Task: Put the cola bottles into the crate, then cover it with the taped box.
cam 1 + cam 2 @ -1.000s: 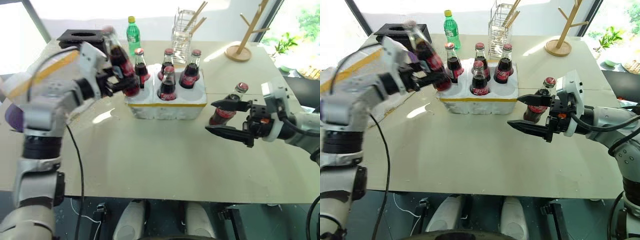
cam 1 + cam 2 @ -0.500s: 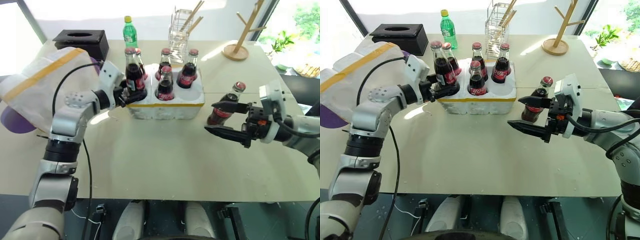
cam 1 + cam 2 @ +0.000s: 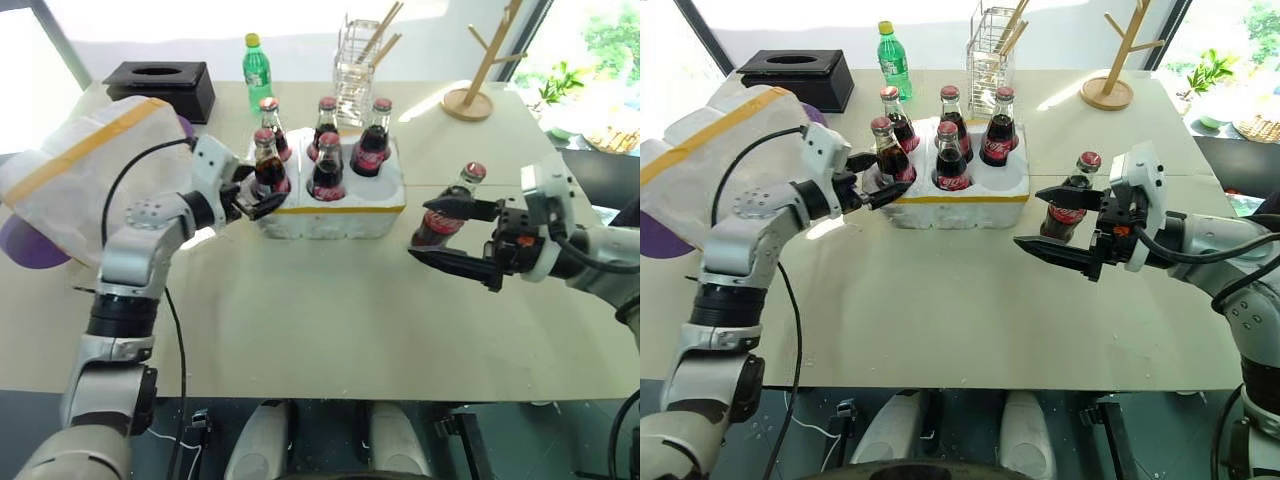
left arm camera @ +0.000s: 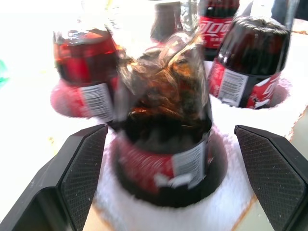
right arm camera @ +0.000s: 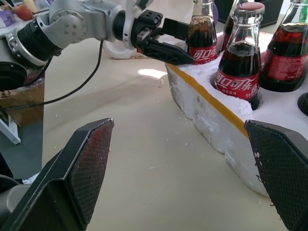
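The white styrofoam crate point(image 3: 958, 196), banded with yellow tape, sits at the middle of the worktop point(image 3: 940, 300) toward its far side, and five cola bottles stand upright in its wells: three in the far row, two in the near row, the near right well empty. The near left bottle point(image 3: 886, 152) is seated in its well, dark cola with a red label and white script, between the spread fingers of the left pincer point(image 3: 872, 180), which are apart and off the glass. The sixth cola bottle point(image 3: 1068, 209) stands on the worktop just right of the crate, beside the right pincer point(image 3: 1048, 220), whose fingers are wide apart and hold nothing. The taped box point(image 3: 710, 150) lies tilted at the left edge, yellow band across it. A green plastic bottle point(image 3: 892, 60) stands beyond the crate.
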